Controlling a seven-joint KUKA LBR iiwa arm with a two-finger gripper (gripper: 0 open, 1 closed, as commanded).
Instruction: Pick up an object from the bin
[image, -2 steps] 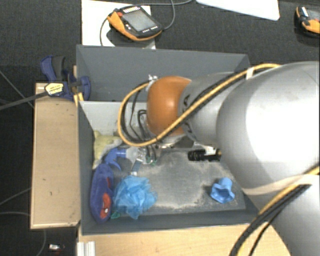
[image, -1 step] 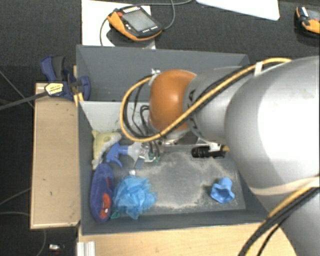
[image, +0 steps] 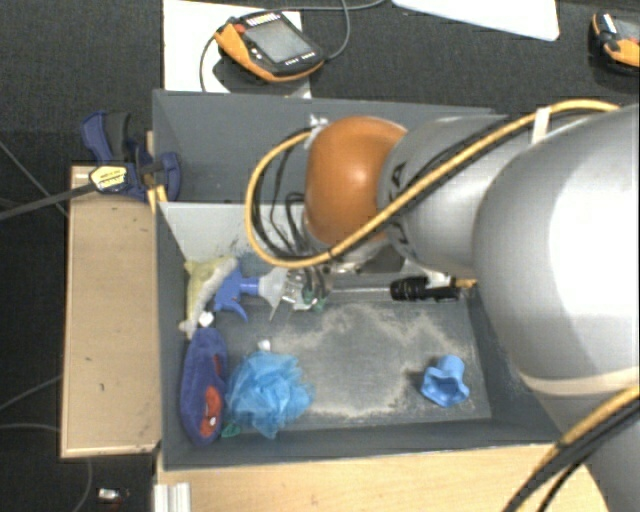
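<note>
The arm (image: 560, 250) reaches in from the right, and its orange cover (image: 345, 180) hangs over the back of the grey bin (image: 370, 360). Below the cover, the pincer (image: 303, 294) sits low at the back left of the bin floor. It is mostly hidden by the wrist, so I cannot tell whether it is apart or together.

Just to its left, touching or nearly touching it, lies a spray bottle (image: 240, 290) with a blue trigger head and a pale body, tipped on its side. A yellowish cloth-like thing (image: 205, 273) lies behind the bottle in the corner. A black-handled screwdriver (image: 425, 290) lies on the floor to the right of the pincer.

Along the left wall lies a dark blue pouch (image: 203, 385) with a red patch, with a light blue bath sponge (image: 268, 392) against it. A small blue lump (image: 445, 382) lies well apart at the front right.
</note>
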